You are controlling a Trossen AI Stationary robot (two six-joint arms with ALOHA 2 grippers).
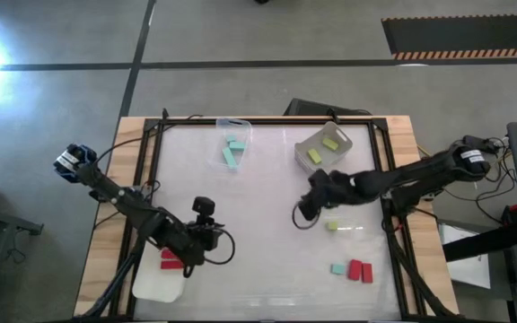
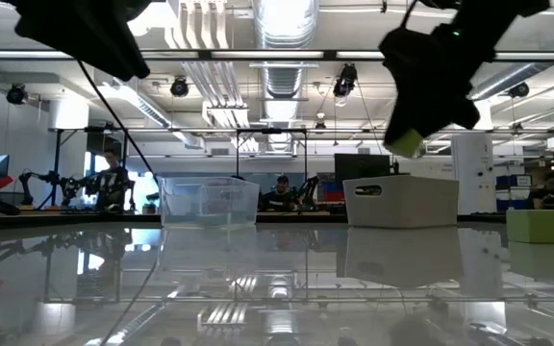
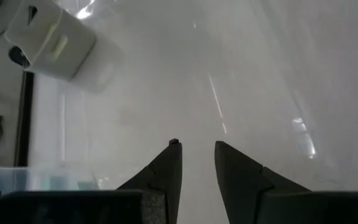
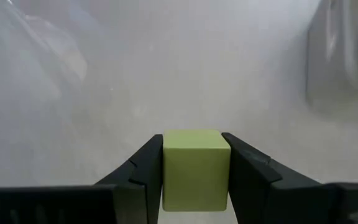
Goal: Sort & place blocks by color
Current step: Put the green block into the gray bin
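My work surface is the white table (image 1: 258,260), framed by a dark rail. Three trays sit on it. The far-right tray (image 1: 311,142) holds two yellow-green blocks (image 1: 330,144). The far-centre tray (image 1: 223,131) holds mint-teal blocks (image 1: 232,154). The near-left tray (image 1: 155,285) lies partly under my left arm, with red blocks (image 1: 170,261) at its far edge.

My right arm reaches in from the right side toward the table's middle. My right gripper (image 4: 194,163) is raised above the surface, near the far-right tray. Its fingers (image 4: 148,168) are closed part-way against both sides of one yellow-green block (image 4: 196,169), which fills the gap between them. In the low view this block (image 2: 407,143) shows below the gripper, clear of the table.

My left arm lies over the near-left area. My left gripper (image 3: 197,163) points across bare table; its fingers (image 3: 166,171) stand a narrow gap apart with nothing between them.

Loose blocks on the near-right table: one yellow-green block (image 1: 332,225) just beside my right gripper, then one mint-teal block (image 1: 337,268) touching or just beside two red blocks (image 1: 361,271).
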